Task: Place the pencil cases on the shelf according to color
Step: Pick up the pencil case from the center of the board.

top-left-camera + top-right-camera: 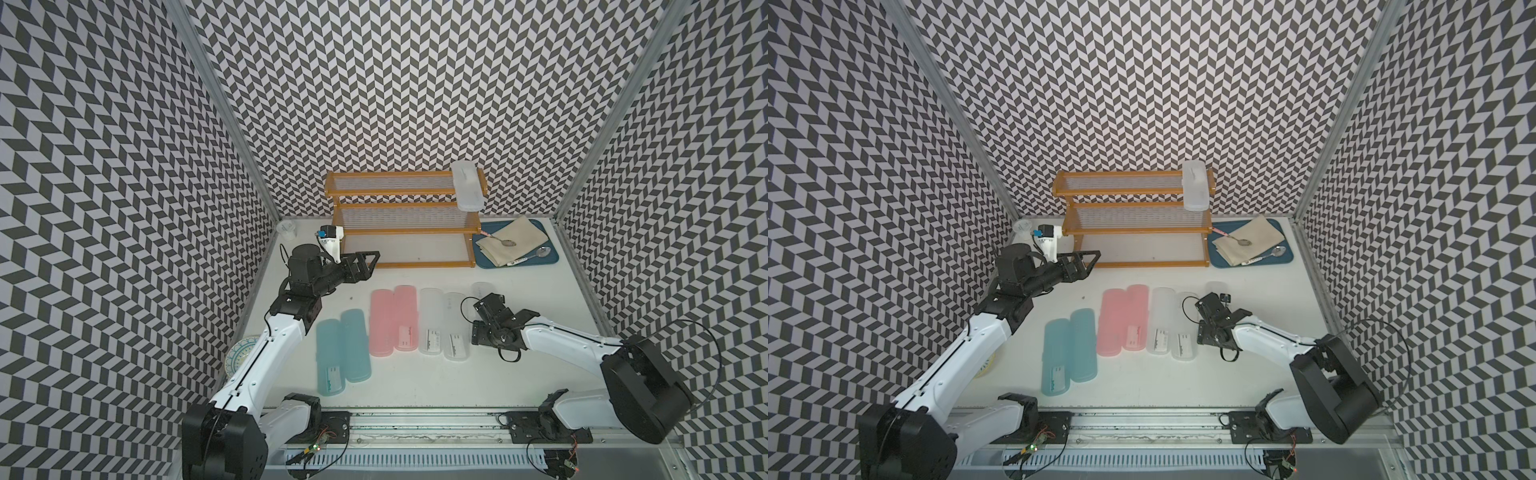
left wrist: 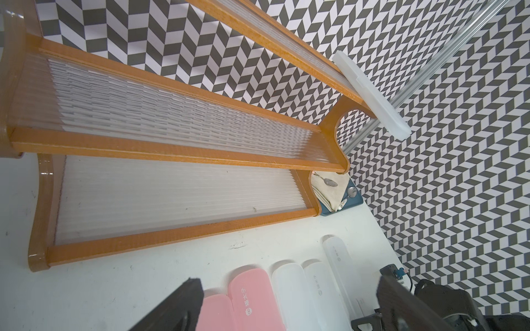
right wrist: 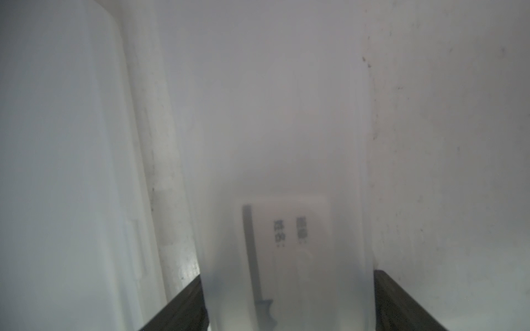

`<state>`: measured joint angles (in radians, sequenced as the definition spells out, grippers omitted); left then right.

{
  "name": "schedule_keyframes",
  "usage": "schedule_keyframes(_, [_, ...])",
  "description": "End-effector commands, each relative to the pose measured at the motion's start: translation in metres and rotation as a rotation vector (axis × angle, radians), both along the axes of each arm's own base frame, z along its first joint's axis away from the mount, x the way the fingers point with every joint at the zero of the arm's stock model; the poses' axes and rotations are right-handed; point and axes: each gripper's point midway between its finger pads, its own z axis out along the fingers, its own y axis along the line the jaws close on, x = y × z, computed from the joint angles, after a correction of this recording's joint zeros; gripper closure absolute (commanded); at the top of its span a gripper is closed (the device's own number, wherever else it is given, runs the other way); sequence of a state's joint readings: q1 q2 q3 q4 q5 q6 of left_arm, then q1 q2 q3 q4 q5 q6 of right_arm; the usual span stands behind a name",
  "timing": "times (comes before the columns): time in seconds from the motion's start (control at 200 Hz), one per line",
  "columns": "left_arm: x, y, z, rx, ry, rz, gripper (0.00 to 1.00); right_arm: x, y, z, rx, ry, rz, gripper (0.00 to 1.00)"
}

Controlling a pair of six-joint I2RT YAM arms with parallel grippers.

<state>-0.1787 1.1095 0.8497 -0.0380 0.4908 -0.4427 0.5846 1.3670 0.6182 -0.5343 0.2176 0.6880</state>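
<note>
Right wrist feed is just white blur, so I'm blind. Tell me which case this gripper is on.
Observer: The right gripper straddles the rightmost white case of the unshelved row.
Operator: Now report the shelf.
Observer: One other white case lies across the right end of the shelf on its top tier, overhanging the front.
Operator: Give me the left arm.
Observer: The left gripper is open and empty, near the shelf's lower left corner.

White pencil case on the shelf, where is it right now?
In both top views the white pencil case lies crosswise on the top tier of the shelf, at its right end nearest the blue tray, overhanging the front rail.
</note>
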Motion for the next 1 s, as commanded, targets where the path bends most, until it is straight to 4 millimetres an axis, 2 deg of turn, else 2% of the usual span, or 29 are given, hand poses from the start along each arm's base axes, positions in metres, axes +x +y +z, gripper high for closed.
schedule_keyframes(0.0, [-0.007,0.005,0.023,-0.002,-0.091,0.019,0.0,-0.003,0.002,0.009,0.012,-0.044,-0.015,0.18])
schedule_keyframes(0.195, [-0.013,0.016,0.047,-0.014,-0.177,0.085,0.0,-0.002,0.008,0.036,0.057,-0.117,-0.012,0.25])
schedule_keyframes(0.391, [-0.011,0.016,0.095,-0.039,-0.247,0.09,0.0,0.0,0.012,0.068,0.069,-0.184,-0.009,0.26])
schedule_keyframes(0.511, [-0.001,0.017,0.114,-0.044,-0.278,0.108,0.0,0.001,0.019,0.094,0.101,-0.242,0.017,0.26])
schedule_keyframes(0.701, [0.019,0.01,0.114,-0.06,-0.258,0.085,0.0,0.001,0.039,0.132,0.173,-0.325,0.097,0.26])
schedule_keyframes(0.906, [0.033,0.011,0.096,-0.033,-0.242,0.109,0.0,0.002,0.062,0.17,0.239,-0.404,0.176,0.26])
schedule_keyframes(0.996, [0.041,0.011,0.091,-0.013,-0.243,0.11,0.0,0.003,0.08,0.191,0.296,-0.451,0.233,0.26])
